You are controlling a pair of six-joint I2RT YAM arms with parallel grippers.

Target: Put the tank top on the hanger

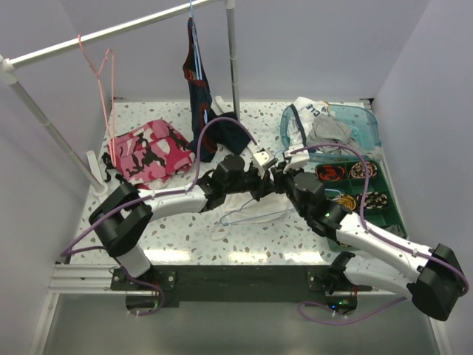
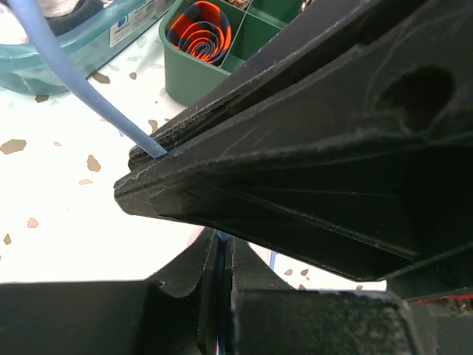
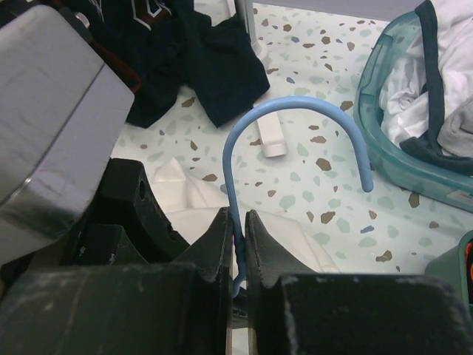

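**Both grippers pinch the blue hanger at mid-table**

The hanger (image 3: pixel 295 100) is thin, smooth light-blue wire. Its hook rises from a straight neck into a round arch whose open tip curls down toward the teal bin (image 1: pixel 347 129) at the table's right side. In the overhead view the hook points to the far edge. The triangular body spreads toward the near edge, with its long bar running roughly parallel to that edge.

The right gripper (image 3: pixel 238 222) has its black, scuffed fingers pressed together on the neck, just below the arch. The left gripper (image 2: pixel 219 255) meets it from the left. Its fingers are also together, with a sliver of blue wire showing between them.

The tank top (image 3: pixel 194 201) is limp white cloth lying in soft folds on the speckled terrazzo table (image 1: pixel 185 244), at its middle, under the hanger and both grippers.

A crumpled dark navy garment (image 3: pixel 199 66) lies toward the far edge. A pink camouflage garment (image 1: pixel 151 151) sits near the far left corner. A green divided tray (image 1: pixel 384 192) stands by the right edge and holds rolled striped fabric.
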